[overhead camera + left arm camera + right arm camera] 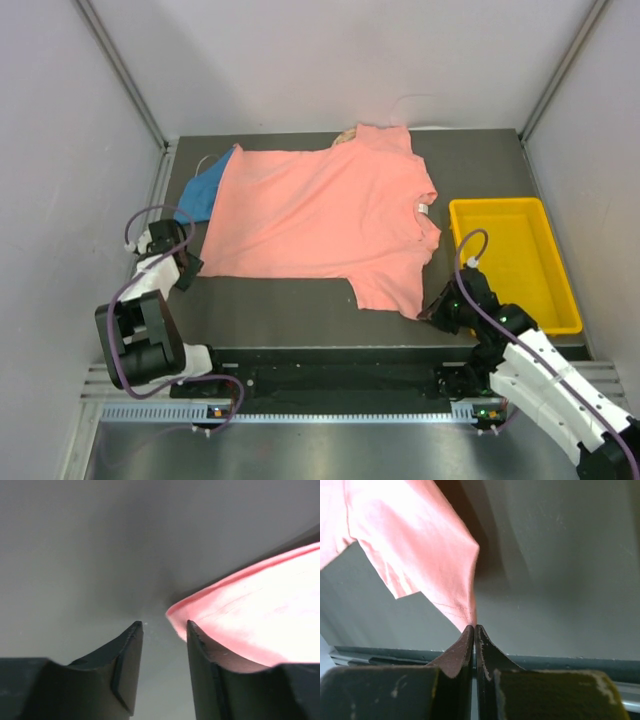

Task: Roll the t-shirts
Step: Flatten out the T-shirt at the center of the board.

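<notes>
The left arm (140, 335) is folded at the near left, and the left hand (162, 626) sits low with its fingers parted. The right arm (545, 380) reaches in from the near right, and the right hand (474, 627) pinches a corner of the pink t-shirt (420, 540).

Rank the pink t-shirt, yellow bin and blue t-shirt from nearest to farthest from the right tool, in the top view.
1. The pink t-shirt: sleeve corner pinched in the right tool.
2. The yellow bin: just to its right.
3. The blue t-shirt: far left, partly under the pink one.
</notes>
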